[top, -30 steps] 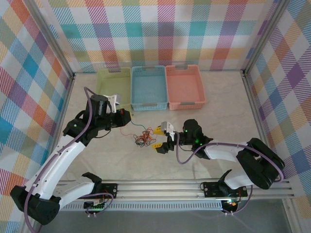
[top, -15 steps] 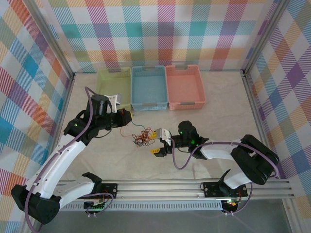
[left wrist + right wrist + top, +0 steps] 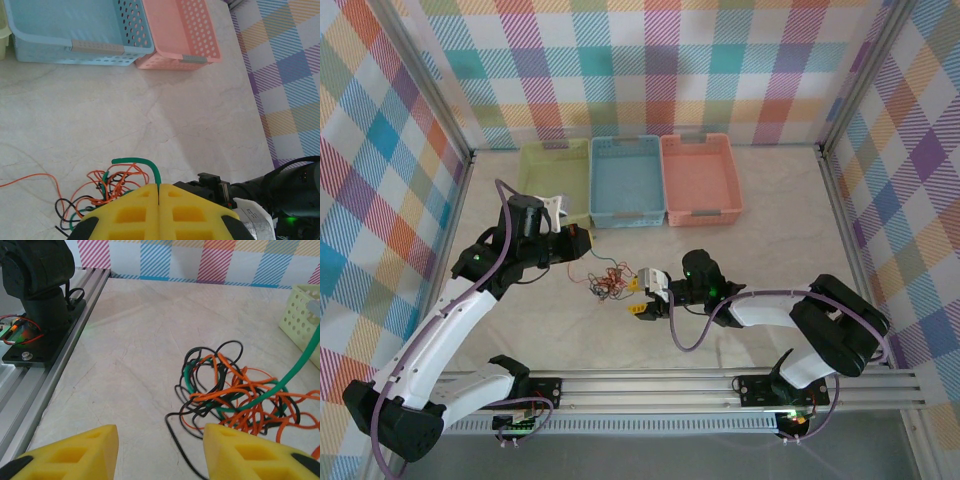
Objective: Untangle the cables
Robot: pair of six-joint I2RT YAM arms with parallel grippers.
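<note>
The cables (image 3: 608,284) lie as a small orange, green and black tangle in the middle of the table. My left gripper (image 3: 578,240) hangs just left of and behind it, shut on the green cable (image 3: 135,161). That cable arches up from the tangle (image 3: 107,187) into the closed yellow fingers (image 3: 125,215). My right gripper (image 3: 638,297) sits low at the tangle's right side, open. In the right wrist view the tangle (image 3: 235,390) lies just ahead of the right finger (image 3: 250,455). A loose black cable end (image 3: 175,435) runs on the table into the gap of the right gripper (image 3: 160,437).
A yellow-green basket (image 3: 555,175), a blue basket (image 3: 626,180) and a pink basket (image 3: 700,178) stand in a row at the back. An aluminium rail (image 3: 720,385) with the arm bases runs along the near edge. Chequered walls close in the sides.
My right gripper has slid left up to the tangle and its jaws have narrowed. The left arm has kept still, holding the green cable.
</note>
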